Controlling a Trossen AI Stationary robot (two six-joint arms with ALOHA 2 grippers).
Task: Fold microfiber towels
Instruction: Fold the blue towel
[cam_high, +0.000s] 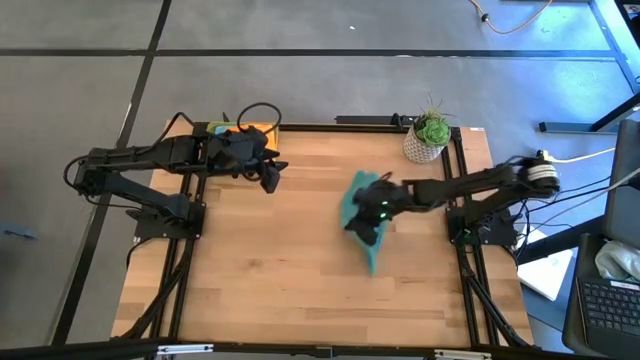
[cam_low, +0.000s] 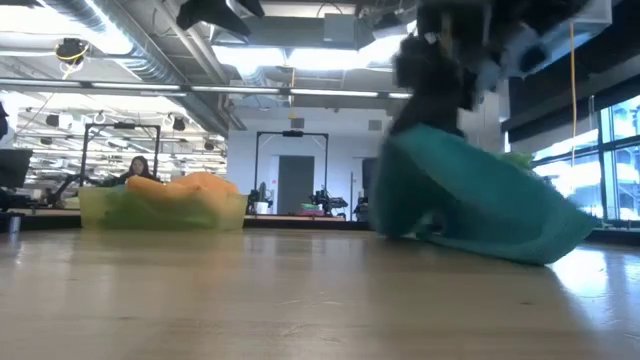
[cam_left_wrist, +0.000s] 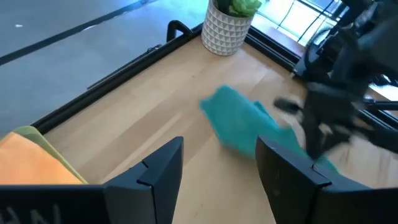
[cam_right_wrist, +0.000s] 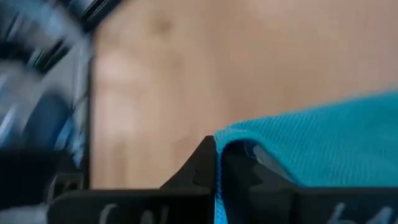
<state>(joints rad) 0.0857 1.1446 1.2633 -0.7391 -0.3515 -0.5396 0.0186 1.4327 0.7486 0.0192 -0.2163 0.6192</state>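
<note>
- right gripper (cam_high: 381, 212): over the right half of the wooden table (cam_high: 280, 270), jaws clamped on an edge of the teal microfiber towel (cam_high: 364, 222); the right wrist view shows the cloth's hem pinched between the dark fingers (cam_right_wrist: 202, 168).
- teal towel: partly lifted. in the low view it hangs from the gripper as a tent (cam_low: 470, 195), its lower edge trailing on the table top; it is bunched, not spread flat.
- left gripper (cam_high: 270, 176): hovering near the far left of the table, just beside the yellow-green tray (cam_high: 215, 128); jaws apart and holding nothing, as the left wrist view shows (cam_left_wrist: 217, 168).
- other towels: an orange towel (cam_low: 185, 185) lies heaped in the tray; what else lies under it cannot be made out.
- potted plant (cam_high: 430, 136): at the far right corner, apart from the work.
- step in hand, by judgement: one towel is out of the tray and is being carried or dragged into position; no fold is visible yet, so the task looks to be at an early stage.
- next move, by judgement: the cloth needs laying out flat on open table, most likely with the right gripper alone swinging it out. the single pinch leaves the rest free to crumple under itself.
</note>
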